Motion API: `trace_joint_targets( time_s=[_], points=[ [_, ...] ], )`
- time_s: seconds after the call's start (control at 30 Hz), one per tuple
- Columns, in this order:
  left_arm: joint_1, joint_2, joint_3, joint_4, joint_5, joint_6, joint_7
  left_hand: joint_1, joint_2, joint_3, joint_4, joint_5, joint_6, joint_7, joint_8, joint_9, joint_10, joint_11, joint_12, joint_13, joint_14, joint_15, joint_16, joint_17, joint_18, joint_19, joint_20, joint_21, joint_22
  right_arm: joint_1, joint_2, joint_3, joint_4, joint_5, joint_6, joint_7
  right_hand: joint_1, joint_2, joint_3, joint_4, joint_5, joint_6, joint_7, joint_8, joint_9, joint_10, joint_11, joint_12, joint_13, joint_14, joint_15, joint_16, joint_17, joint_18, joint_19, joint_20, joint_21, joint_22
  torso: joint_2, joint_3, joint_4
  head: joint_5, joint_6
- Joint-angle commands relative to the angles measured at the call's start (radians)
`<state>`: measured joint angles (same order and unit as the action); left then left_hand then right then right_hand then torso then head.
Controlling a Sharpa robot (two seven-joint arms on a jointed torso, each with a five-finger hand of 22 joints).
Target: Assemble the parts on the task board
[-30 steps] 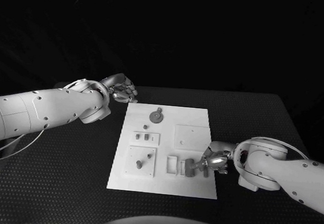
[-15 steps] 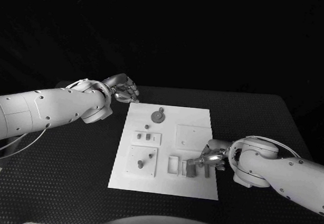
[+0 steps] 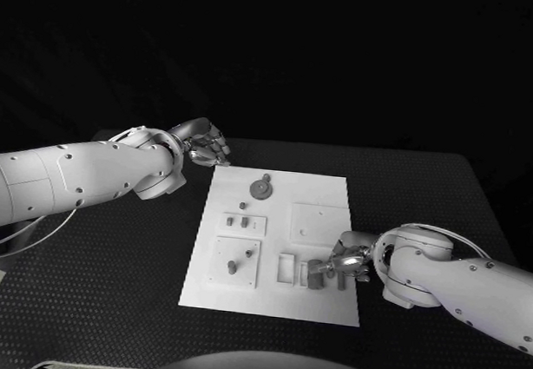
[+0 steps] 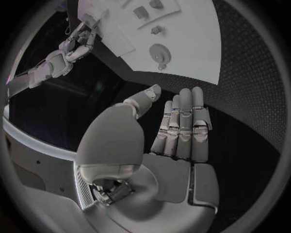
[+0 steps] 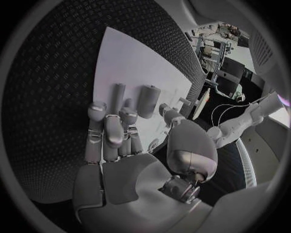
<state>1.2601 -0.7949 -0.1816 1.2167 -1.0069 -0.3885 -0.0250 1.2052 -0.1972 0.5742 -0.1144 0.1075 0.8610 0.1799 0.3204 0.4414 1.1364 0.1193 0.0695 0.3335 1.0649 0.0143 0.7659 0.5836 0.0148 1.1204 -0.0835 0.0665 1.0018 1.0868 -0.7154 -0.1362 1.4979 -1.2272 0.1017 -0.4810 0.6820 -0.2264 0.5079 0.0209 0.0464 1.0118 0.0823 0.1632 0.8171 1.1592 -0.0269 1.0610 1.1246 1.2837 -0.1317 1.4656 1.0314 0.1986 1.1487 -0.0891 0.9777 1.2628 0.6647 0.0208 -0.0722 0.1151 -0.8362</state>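
Right hand (image 3: 342,266), metallic and many-fingered, works over the near right corner of the flat white task board (image 3: 316,193); whether it pinches a small grey part cannot be told. Left hand (image 3: 201,142) hovers empty, fingers partly curled, off the board's far left corner above the textured black bench (image 3: 109,258). A round grey disc part (image 3: 261,187) lies on the board's far end.

The head camera is looking down from above and behind onto the black textured table (image 3: 123,250), far enough to take in the whole flat white rectangular task board (image 3: 329,190) at the centre of the frame. The left wrist camera is sitting close behind the silver many-fingered left hand (image 4: 176,131) and facing across the table toward the board (image 4: 194,43). The right wrist camera is sitting just behind the silver right hand (image 5: 115,136), very near the board (image 5: 130,63). All three views are sharing the board.
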Motion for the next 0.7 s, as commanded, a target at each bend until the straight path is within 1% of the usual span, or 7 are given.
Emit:
trace_joint_targets(
  time_s=[0.03,0.23,0.27,0.47,0.57,0.67,0.7],
  points=[
    [0.001,0.001,0.000,0.002,0.005,0.007,0.007,-0.008,-0.001,-0.001,0.005,0.005,-0.006,0.000,0.005,-0.001,0.000,0.001,0.004,0.001,0.007,-0.001,-0.004,0.002,0.006,0.004,-0.001,0.003,-0.001,-0.006,0.012,-0.004,-0.002,0.008,0.016,0.004,-0.003,0.003,0.003,0.003,0.000,0.000,0.005,-0.005,-0.002,-0.009,0.002,0.002,0.002,-0.010,0.000,-0.005,-0.001,0.063,-0.007,0.000,0.001,0.002,0.001,0.0011,-0.0015,0.001,0.000],
    [0.001,0.003,0.000,0.002,0.005,0.007,0.007,-0.008,-0.001,-0.001,0.006,0.005,-0.006,0.000,0.005,-0.001,0.000,0.001,0.004,0.001,0.007,-0.001,-0.004,0.002,0.006,0.004,-0.001,0.003,-0.001,-0.016,0.030,-0.005,-0.011,0.029,0.032,0.019,0.009,0.008,0.004,-0.007,0.000,0.002,0.005,-0.005,-0.001,-0.011,0.002,0.003,0.003,-0.012,0.001,-0.004,-0.002,0.063,-0.009,0.002,0.002,0.003,0.001,0.0005,0.0001,0.002,-0.001],
    [0.001,0.003,0.000,0.003,0.005,0.006,0.007,-0.008,-0.001,-0.001,0.006,0.005,-0.006,0.000,0.005,-0.001,0.000,0.001,0.004,0.001,0.007,-0.001,-0.004,0.002,0.006,0.004,-0.001,0.003,-0.001,-0.019,0.034,-0.005,-0.016,0.031,0.032,0.019,0.016,0.015,0.007,-0.012,0.000,0.003,0.005,-0.005,0.000,-0.011,0.002,0.003,0.004,-0.015,0.001,-0.006,-0.007,0.063,-0.009,0.002,0.003,0.003,0.001,0.0007,-0.0004,0.002,-0.005],
    [0.001,0.004,0.000,0.003,0.005,0.006,0.006,-0.007,-0.001,-0.001,0.006,0.005,-0.006,0.000,0.005,-0.002,0.000,0.001,0.004,0.001,0.007,-0.001,-0.004,0.002,0.006,0.004,-0.001,0.003,-0.001,-0.026,0.042,-0.009,-0.023,0.034,0.032,0.020,0.045,0.043,0.003,-0.053,0.000,0.004,0.006,-0.009,0.002,-0.012,0.003,0.001,0.003,-0.020,0.002,-0.008,-0.014,0.062,-0.012,0.005,0.004,0.004,0.001,0.0004,-0.0006,0.004,-0.002],
    [0.001,0.003,0.000,0.003,0.005,0.007,0.006,-0.007,-0.001,-0.001,0.006,0.005,-0.006,0.000,0.005,-0.002,0.000,0.001,0.004,0.001,0.008,-0.001,-0.004,0.002,0.006,0.004,-0.001,0.003,-0.001,-0.026,0.041,-0.009,-0.022,0.032,0.018,0.018,0.060,0.059,0.000,-0.081,-0.001,0.006,0.006,-0.010,0.003,-0.011,0.003,0.001,0.003,-0.018,0.002,-0.007,-0.012,0.062,-0.013,0.007,0.005,0.005,0.002,-0.0002,-0.0013,0.004,-0.002],
    [0.001,0.002,0.000,0.003,0.005,0.006,0.005,-0.007,-0.001,-0.001,0.006,0.005,-0.006,0.000,0.006,-0.002,0.000,0.001,0.004,0.001,0.008,-0.001,-0.004,0.003,0.006,0.004,-0.001,0.003,-0.001,-0.026,0.040,-0.009,-0.021,0.023,0.004,0.017,0.100,0.103,0.009,-0.134,0.000,0.010,0.004,-0.010,0.005,-0.009,0.002,0.002,0.003,-0.017,0.001,-0.006,-0.012,0.063,-0.013,0.008,0.007,0.006,0.002,0.0002,-0.0009,0.006,-0.001],
    [0.001,0.002,0.000,0.003,0.005,0.006,0.005,-0.007,-0.001,-0.001,0.005,0.005,-0.006,0.000,0.006,-0.002,0.000,0.001,0.004,0.001,0.008,-0.001,-0.004,0.003,0.006,0.004,-0.001,0.003,-0.001,-0.026,0.040,-0.009,-0.021,0.022,0.000,0.017,0.119,0.121,0.014,-0.161,0.000,0.013,0.004,-0.010,0.006,-0.008,0.002,0.002,0.003,-0.016,0.001,-0.005,-0.010,0.062,-0.012,0.008,0.008,0.006,0.001,0.0005,-0.0009,0.006,0.000]
  ],
)
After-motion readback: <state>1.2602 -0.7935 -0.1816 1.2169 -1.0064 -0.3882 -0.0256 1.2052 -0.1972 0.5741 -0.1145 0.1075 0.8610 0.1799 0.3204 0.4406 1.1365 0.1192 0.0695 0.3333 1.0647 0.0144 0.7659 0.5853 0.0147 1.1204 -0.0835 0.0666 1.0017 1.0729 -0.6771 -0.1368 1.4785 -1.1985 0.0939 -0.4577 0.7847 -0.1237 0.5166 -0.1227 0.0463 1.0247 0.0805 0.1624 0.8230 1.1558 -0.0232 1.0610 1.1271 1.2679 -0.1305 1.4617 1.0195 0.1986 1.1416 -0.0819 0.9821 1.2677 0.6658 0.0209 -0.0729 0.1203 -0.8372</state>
